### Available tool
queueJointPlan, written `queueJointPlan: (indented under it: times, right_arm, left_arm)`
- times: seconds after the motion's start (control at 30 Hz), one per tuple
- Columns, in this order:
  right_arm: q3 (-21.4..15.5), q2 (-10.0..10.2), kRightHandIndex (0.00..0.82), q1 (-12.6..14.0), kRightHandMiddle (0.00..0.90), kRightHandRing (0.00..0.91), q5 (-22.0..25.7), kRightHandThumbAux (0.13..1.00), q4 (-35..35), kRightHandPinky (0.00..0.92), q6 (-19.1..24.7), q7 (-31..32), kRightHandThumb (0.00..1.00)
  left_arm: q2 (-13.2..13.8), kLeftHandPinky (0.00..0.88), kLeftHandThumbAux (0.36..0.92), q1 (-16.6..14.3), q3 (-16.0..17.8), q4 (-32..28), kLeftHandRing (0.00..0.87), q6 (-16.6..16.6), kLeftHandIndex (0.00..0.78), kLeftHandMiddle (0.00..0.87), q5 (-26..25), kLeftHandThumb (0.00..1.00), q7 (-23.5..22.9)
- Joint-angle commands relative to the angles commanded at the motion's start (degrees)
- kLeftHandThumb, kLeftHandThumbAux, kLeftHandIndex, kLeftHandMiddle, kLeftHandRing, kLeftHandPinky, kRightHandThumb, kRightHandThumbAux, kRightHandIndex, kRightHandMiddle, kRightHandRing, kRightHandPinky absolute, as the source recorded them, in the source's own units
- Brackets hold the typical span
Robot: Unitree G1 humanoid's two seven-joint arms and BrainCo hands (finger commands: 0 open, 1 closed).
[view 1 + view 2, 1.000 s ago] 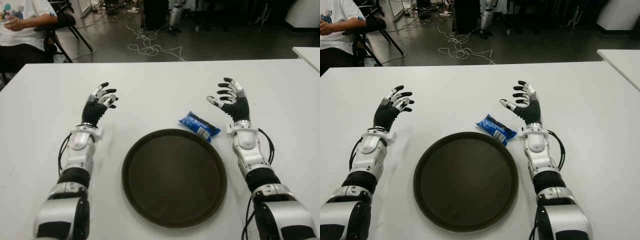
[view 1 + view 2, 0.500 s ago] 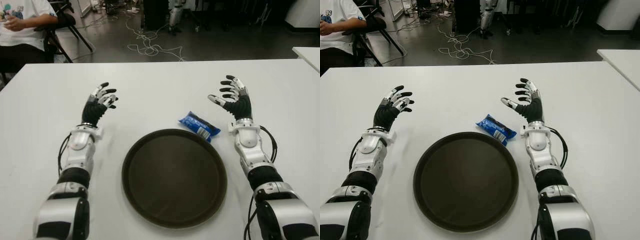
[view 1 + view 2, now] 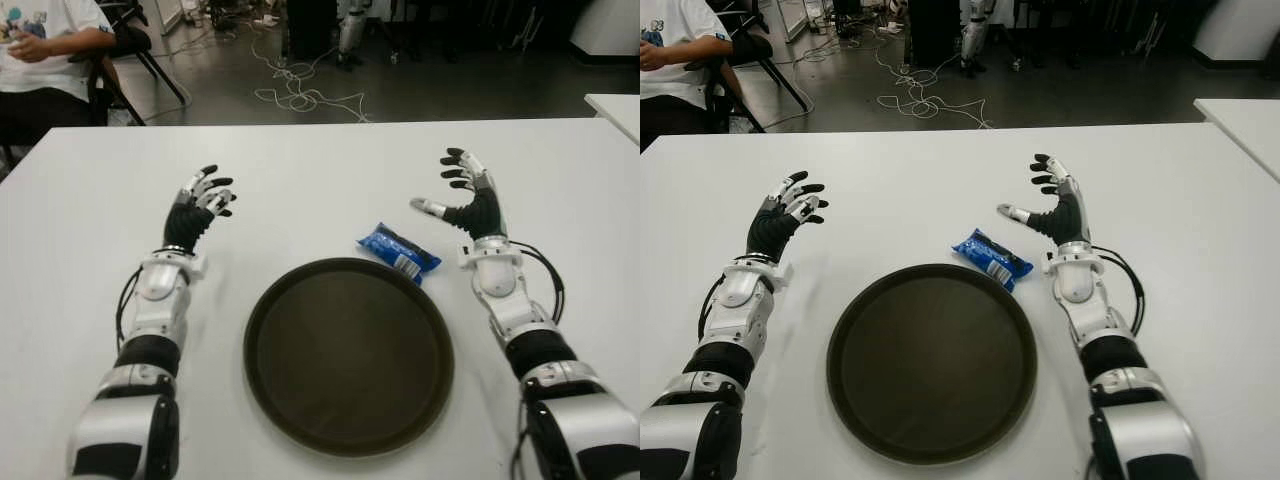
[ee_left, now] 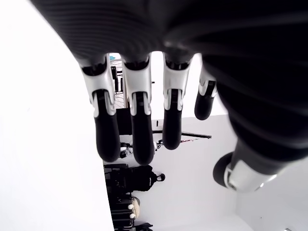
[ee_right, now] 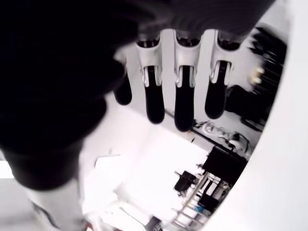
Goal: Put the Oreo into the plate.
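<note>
left hand [image 3: 200,205]: fingers spread, holding nothing, idle above the white table [image 3: 320,160], well left of the plate; no change from a second ago.

plate [image 3: 349,354]: dark, round, nothing in it, near centre of the table; same spot as before.

Oreo [image 3: 398,251]: blue packet flat on the table, just beyond the plate's far right rim, touching it or almost, can't tell which. Not in either hand, not moved.

Oreo axis: long axis runs diagonally, from far-left to near-right; near-right end points toward the right forearm, far-left end toward table centre.

right hand [image 3: 462,195]: fingers spread, thumb out toward the packet, holding nothing; to the right of and slightly beyond the packet, apart from it.

change: over the last second the right hand has drifted a bit right and away, wrist turning, thumb swinging further out to the left. Everything else static.

meaning: looks like pre-grasp setup, hand opening wider to take the packet. Reach not closed yet; task barely started, pick and short carry into the plate both remain.

person [image 3: 45,40]: seated far left behind the table, not involved.
</note>
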Motion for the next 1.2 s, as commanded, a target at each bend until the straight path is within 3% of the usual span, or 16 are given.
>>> queueJointPlan:
  times: [0.3,0.6,1.2]
  right_arm:
    - [8.4,-4.5,0.127,-0.1,0.191,0.212,-10.7,0.734,-3.2,0.196,8.4,2.6,0.000]
    - [13.1,-7.3,0.076,1.0,0.135,0.140,-15.9,0.688,-9.4,0.113,15.7,7.8,0.000]
    - [16.0,-9.3,0.045,3.0,0.102,0.111,-17.5,0.710,-17.0,0.115,21.4,12.4,0.000]
  left_arm:
    - [0.0,0.431,0.641,0.0,-0.3,-0.1,0.325,-0.2,0.146,0.265,0.3,0.230,0.0]
    - [-0.2,0.426,0.643,0.2,-0.2,-0.4,0.321,-0.6,0.145,0.263,0.2,0.240,-0.2]
    - [0.0,0.409,0.636,0.3,-0.4,-1.0,0.303,0.2,0.140,0.244,0.3,0.227,-0.6]
